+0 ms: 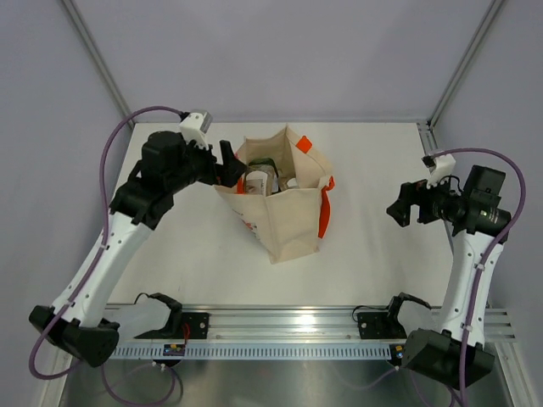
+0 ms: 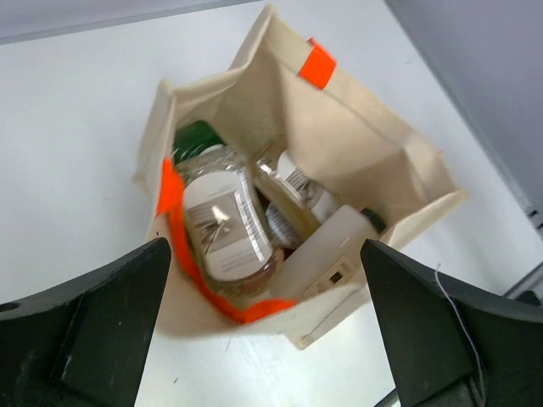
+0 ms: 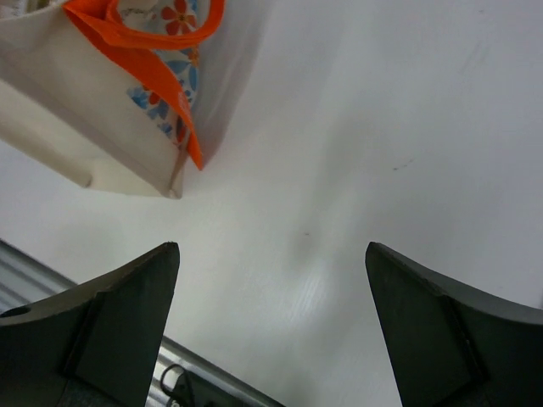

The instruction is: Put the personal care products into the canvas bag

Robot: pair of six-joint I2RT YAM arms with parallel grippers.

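Observation:
The canvas bag (image 1: 288,216) stands upright at the table's middle, beige with orange handles (image 1: 325,208). In the left wrist view the bag (image 2: 365,144) is open at the top. Inside lie a large clear green-capped bottle (image 2: 197,137) with a white label, another clear bottle and a white black-capped bottle (image 2: 335,250). My left gripper (image 1: 227,161) is open and empty just beside the bag's left rim. My right gripper (image 1: 403,208) is open and empty over bare table to the bag's right. The bag's corner (image 3: 110,127) shows in the right wrist view.
An aluminium rail (image 1: 280,326) runs along the table's near edge between the arm bases. Grey walls with metal posts (image 1: 97,59) close the back and sides. The table's right edge (image 1: 433,161) lies close behind my right gripper.

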